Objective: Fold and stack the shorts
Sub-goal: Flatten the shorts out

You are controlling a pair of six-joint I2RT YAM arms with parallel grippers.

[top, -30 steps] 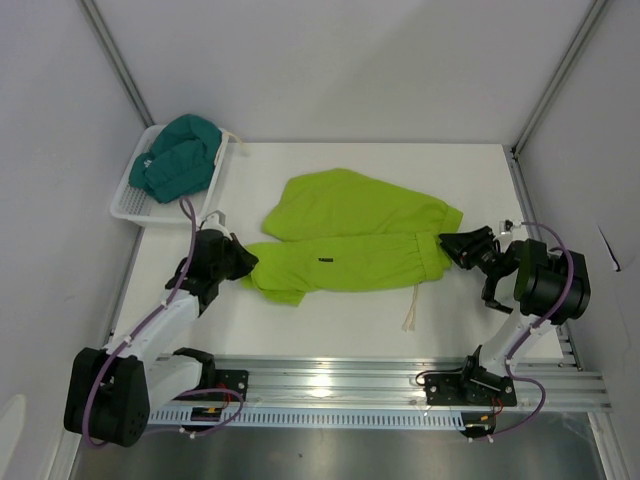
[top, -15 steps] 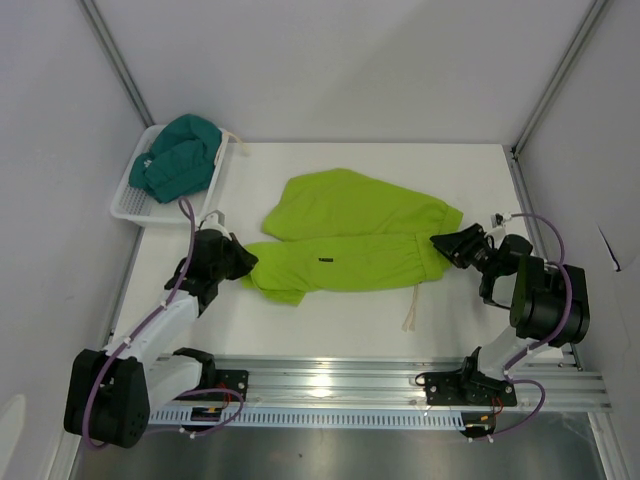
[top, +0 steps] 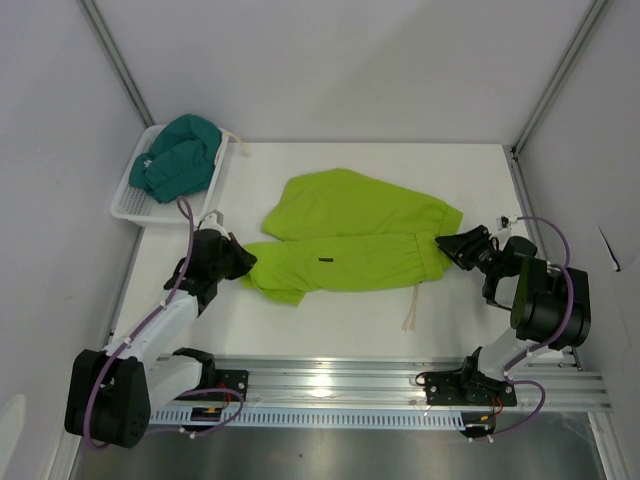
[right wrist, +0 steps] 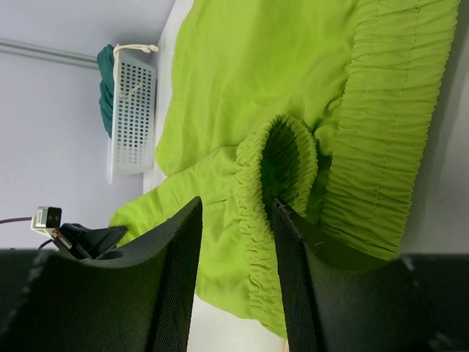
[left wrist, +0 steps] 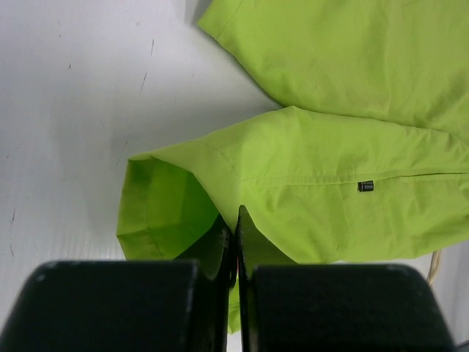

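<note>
Lying crosswise, lime shorts (top: 350, 228), waistband (top: 436, 250) rightward.

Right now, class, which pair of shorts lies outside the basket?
The lime green shorts, spread on the table; the teal shorts sit in the basket.

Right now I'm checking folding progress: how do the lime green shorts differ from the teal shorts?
The lime green shorts lie spread out on the table; the teal shorts sit bunched in the basket. The lime green shorts are pinched at a leg hem by the shut left gripper, with the right gripper at the waistband; the teal shorts are untouched. Both are soft fabric, and neither is folded.
</note>
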